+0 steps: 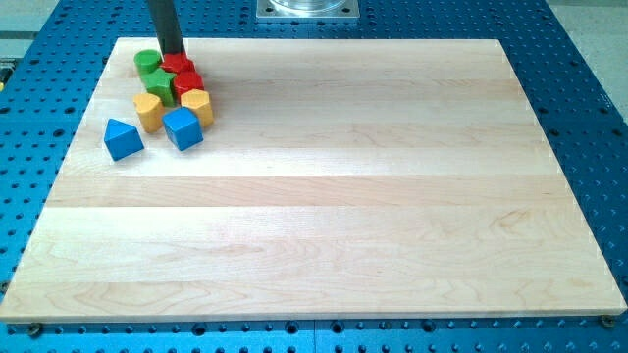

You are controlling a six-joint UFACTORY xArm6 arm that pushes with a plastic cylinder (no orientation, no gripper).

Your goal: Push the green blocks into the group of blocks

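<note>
My tip (173,53) touches the board at the view's top left, just above the cluster of blocks. A green round block (147,62) lies to the tip's left. A green star-like block (158,82) sits just below it. Two red blocks (179,66) (188,83) lie right under the tip, beside the green ones. A yellow block (148,110) and a second yellow block (196,104) sit lower. A blue cube (183,128) touches the yellow ones. A blue triangular block (123,138) lies a little apart at the lower left.
The wooden board (324,196) rests on a blue perforated table (579,88). The arm's metal base plate (307,9) shows at the view's top centre. The cluster lies near the board's top-left corner and left edge.
</note>
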